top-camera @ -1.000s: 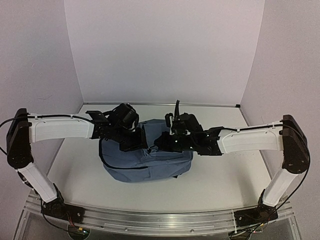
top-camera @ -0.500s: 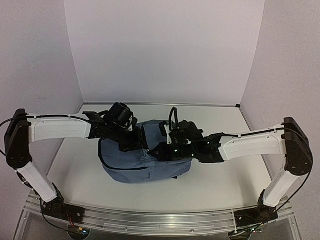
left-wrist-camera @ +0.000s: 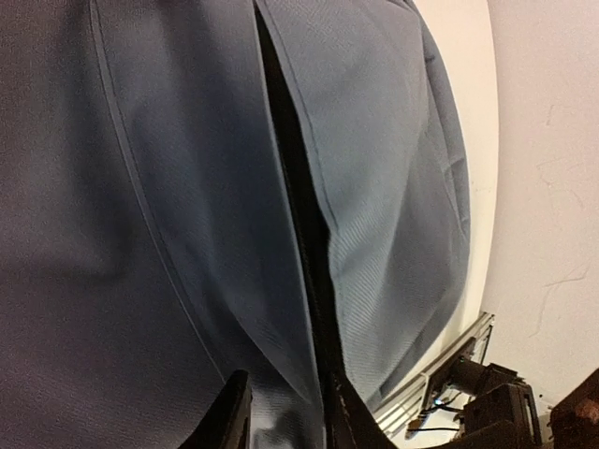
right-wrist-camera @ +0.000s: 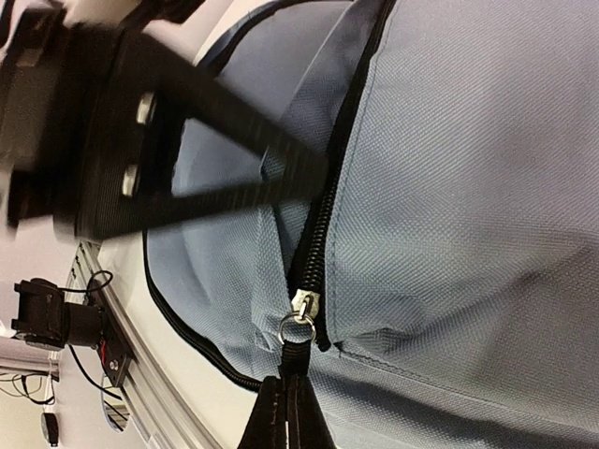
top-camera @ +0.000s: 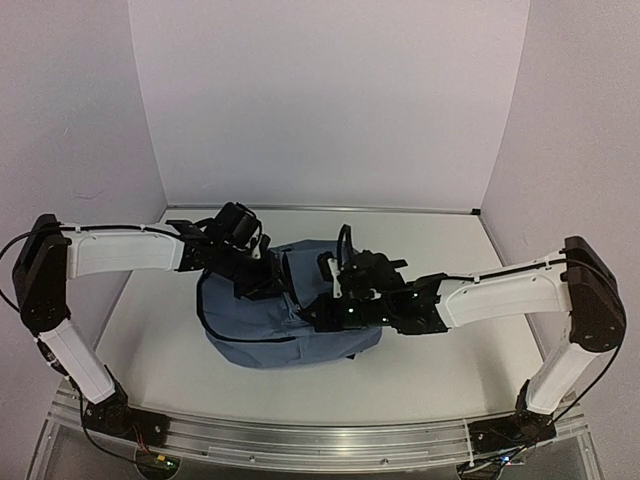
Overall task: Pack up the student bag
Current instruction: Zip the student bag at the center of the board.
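The slate-blue student bag (top-camera: 250, 335) lies in the middle of the table. My right gripper (top-camera: 318, 312) is shut on the black pull tab (right-wrist-camera: 298, 355) of a zip, just below the silver slider (right-wrist-camera: 304, 304), which sits near the lower end of the black zip track (right-wrist-camera: 351, 122). My left gripper (top-camera: 268, 288) is opening at the bag's fabric (left-wrist-camera: 281, 309) beside the zip. Its black fingers (right-wrist-camera: 215, 168) cross the right wrist view and end at the bag's edge. The bag's inside is hidden.
The white table (top-camera: 450, 350) is boxed in by pale walls at the back and both sides. A metal rail (top-camera: 300, 440) runs along the near edge. A black cable (top-camera: 343, 240) loops up from my right gripper.
My right gripper has moved left and toward the near edge along the bag, drawing the zip pull with it. My left gripper has shifted slightly back and begun to open.
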### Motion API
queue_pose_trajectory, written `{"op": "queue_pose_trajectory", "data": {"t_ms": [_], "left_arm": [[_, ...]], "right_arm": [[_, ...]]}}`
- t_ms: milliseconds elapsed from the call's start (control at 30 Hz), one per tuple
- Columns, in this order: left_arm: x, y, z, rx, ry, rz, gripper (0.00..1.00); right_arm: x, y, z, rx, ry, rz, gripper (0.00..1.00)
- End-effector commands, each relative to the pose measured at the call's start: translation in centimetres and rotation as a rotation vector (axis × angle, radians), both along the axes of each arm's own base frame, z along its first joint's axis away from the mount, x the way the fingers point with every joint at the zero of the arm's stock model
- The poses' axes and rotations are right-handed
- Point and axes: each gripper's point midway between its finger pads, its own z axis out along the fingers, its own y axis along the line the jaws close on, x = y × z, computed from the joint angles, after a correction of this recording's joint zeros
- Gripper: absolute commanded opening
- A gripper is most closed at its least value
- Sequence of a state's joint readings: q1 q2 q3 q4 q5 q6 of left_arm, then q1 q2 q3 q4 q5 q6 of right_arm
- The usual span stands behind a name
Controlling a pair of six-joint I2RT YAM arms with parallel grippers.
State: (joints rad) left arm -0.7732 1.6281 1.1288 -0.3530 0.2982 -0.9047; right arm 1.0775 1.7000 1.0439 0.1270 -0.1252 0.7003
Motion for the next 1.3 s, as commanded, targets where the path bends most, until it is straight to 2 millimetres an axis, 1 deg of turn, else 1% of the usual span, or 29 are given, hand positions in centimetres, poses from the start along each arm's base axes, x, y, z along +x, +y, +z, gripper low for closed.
{"op": "queue_pose_trajectory", "data": {"t_ms": [0, 67, 133, 267, 400, 433, 467, 500, 533, 567, 600, 633, 800, 967, 1100, 1167, 1267], "left_arm": [[3.5, 0.6, 0.6, 0.059, -0.066, 0.052, 0.34], [3.9, 0.7, 0.3, 0.090, -0.066, 0.058, 0.40], [4.2, 0.6, 0.0, 0.111, -0.063, 0.055, 0.44], [4.5, -0.4, -0.3, 0.088, -0.057, 0.024, 0.47], [4.7, -1.4, -0.4, 0.066, -0.056, 0.001, 0.47], [4.8, -1.4, -0.5, 0.068, -0.057, -0.001, 0.44], [4.9, -1.4, -0.5, 0.071, -0.060, -0.001, 0.37], [4.9, -1.4, -0.6, 0.077, -0.060, 0.000, 0.30], [5.0, -1.3, -0.6, 0.086, -0.061, 0.004, 0.20], [5.2, -1.0, -0.7, 0.101, -0.065, 0.014, 0.12], [5.4, -0.7, -0.7, 0.116, -0.070, 0.025, 0.05], [5.6, -0.5, -0.7, 0.129, -0.076, 0.034, 0.02], [7.1, 0.7, -0.2, 0.141, -0.095, 0.066, 0.00], [9.1, 2.1, 0.2, 0.150, -0.119, 0.098, 0.00], [10.7, 3.4, -0.3, 0.158, -0.113, 0.121, 0.00], [11.1, 3.5, -0.5, 0.151, -0.112, 0.116, 0.00], [11.8, 2.9, -0.7, 0.143, -0.117, 0.084, 0.00]], "right_arm": [[-2.6, 0.8, -1.3, -0.045, 0.060, 0.080, 0.00], [-2.6, 1.2, -1.1, -0.041, 0.056, 0.082, 0.00], [-2.6, 1.3, -1.0, -0.039, 0.053, 0.085, 0.00], [-2.5, 1.3, -1.5, -0.053, 0.052, 0.082, 0.00], [-2.3, 1.3, -2.0, -0.061, 0.054, 0.075, 0.00], [-2.2, 1.3, -2.0, -0.061, 0.053, 0.070, 0.00], [-2.1, 1.2, -1.9, -0.061, 0.051, 0.065, 0.00], [-2.1, 1.2, -1.8, -0.061, 0.048, 0.061, 0.00], [-2.0, 1.2, -1.7, -0.060, 0.046, 0.056, 0.00], [-2.0, 1.1, -1.6, -0.058, 0.043, 0.052, 0.00], [-1.9, 1.1, -1.5, -0.057, 0.040, 0.048, 0.00], [-1.9, 1.0, -1.4, -0.056, 0.040, 0.045, 0.00], [-2.0, 0.6, -1.6, -0.063, 0.046, 0.044, 0.00], [-2.5, 0.8, -1.8, -0.067, 0.057, 0.056, 0.00], [-2.7, 0.8, -1.3, -0.059, 0.057, 0.056, 0.00], [-2.6, 0.8, -1.0, -0.054, 0.054, 0.052, 0.00], [-2.3, 1.0, -0.8, -0.052, 0.046, 0.041, 0.00]]}}
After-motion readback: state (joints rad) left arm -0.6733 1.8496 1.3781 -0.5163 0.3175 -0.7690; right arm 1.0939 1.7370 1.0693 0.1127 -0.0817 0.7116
